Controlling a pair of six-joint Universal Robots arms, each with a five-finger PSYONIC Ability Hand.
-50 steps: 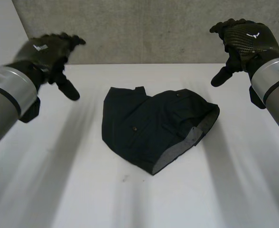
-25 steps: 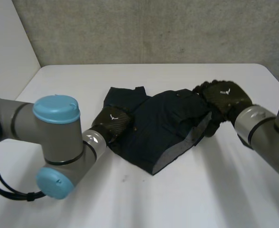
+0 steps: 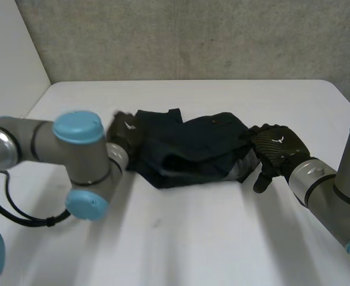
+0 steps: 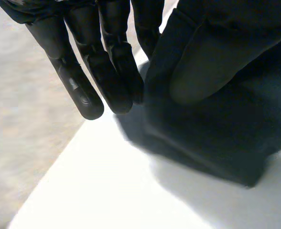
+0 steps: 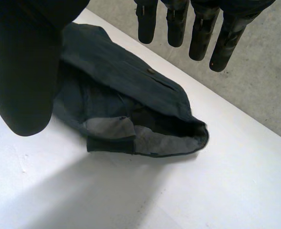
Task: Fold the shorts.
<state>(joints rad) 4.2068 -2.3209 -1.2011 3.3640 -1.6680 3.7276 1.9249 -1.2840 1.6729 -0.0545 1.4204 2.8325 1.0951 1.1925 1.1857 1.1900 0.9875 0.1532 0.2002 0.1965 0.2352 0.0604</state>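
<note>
Dark navy shorts [image 3: 190, 149] lie bunched in loose folds at the middle of the white tabletop [image 3: 181, 238], between the robot's two black hands. In the right wrist view a leg opening gapes toward the hand, showing pale grey lining [image 5: 164, 140], and a small button [image 5: 151, 70] sits on the upper fold.

The left hand [image 3: 126, 132] is at the shorts' left edge. Its wrist view shows the fingers [image 4: 109, 71] straight and drawn against the thumb [image 4: 202, 62], apparently pinching the cloth's edge between them, with that edge raised slightly above its shadow.

The right hand [image 3: 275, 149] is just beside the shorts' right edge. Its fingers [image 5: 200, 28] are straight and spread well apart from the thumb, and it holds nothing.

A rough grey concrete wall [image 3: 193, 36] stands behind the tabletop, and a plain white wall [image 3: 8, 65] meets it at the left.
</note>
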